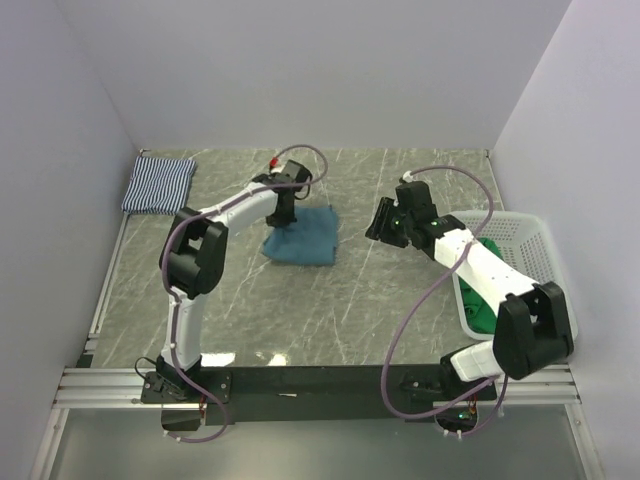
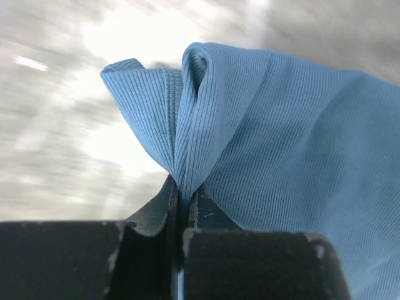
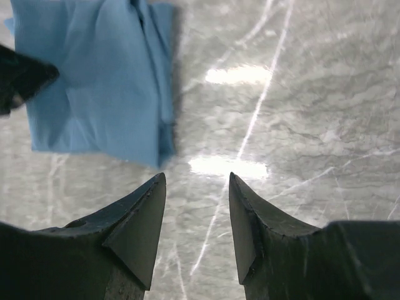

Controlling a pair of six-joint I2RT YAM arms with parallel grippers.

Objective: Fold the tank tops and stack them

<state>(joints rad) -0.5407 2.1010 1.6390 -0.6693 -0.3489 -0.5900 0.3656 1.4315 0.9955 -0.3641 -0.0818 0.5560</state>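
Two grippers: your left gripper [image 2: 185, 195] pinches the teal top [image 2: 281, 137] at its bunched edge, likely for carrying; your right gripper [image 3: 197, 187] hangs parted, empty

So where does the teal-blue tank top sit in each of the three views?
Top external: teal-blue tank top mid-table, folded, the left tool at its left edge.
Left wrist: fills the centre and right, a ridge pinched in the shut left tool.
Right wrist: upper left, lying on the tabletop, beyond the open right tool.
Shared landmark: the grey veined tabletop.
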